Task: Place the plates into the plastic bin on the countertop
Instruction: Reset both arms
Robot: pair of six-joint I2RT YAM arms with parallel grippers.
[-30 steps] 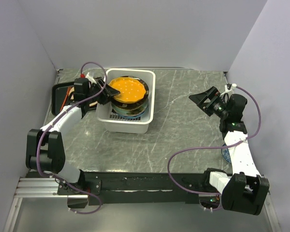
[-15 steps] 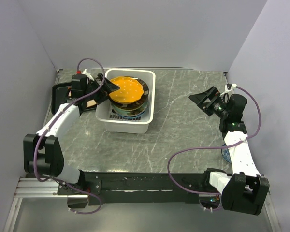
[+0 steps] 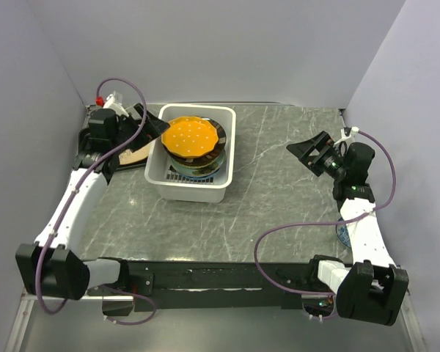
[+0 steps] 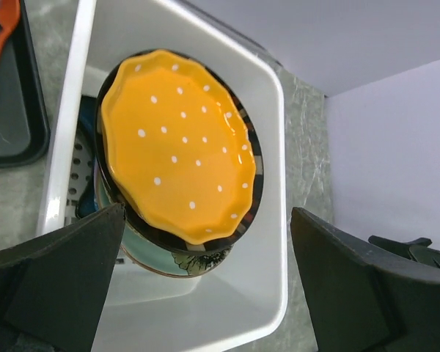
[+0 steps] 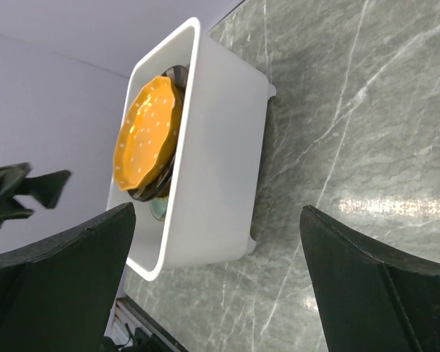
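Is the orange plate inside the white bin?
Inside. The orange plate lies on top of other plates, within the bin walls.

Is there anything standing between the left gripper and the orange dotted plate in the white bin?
Nothing visible does. The orange dotted plate lies uncovered on top of the stack in the white bin. The left gripper, its jaws open, hangs near the bin's left rim with only air between.

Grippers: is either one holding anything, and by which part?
Nothing is held. The left gripper and right gripper are both open and empty; the orange plate lies in the bin.
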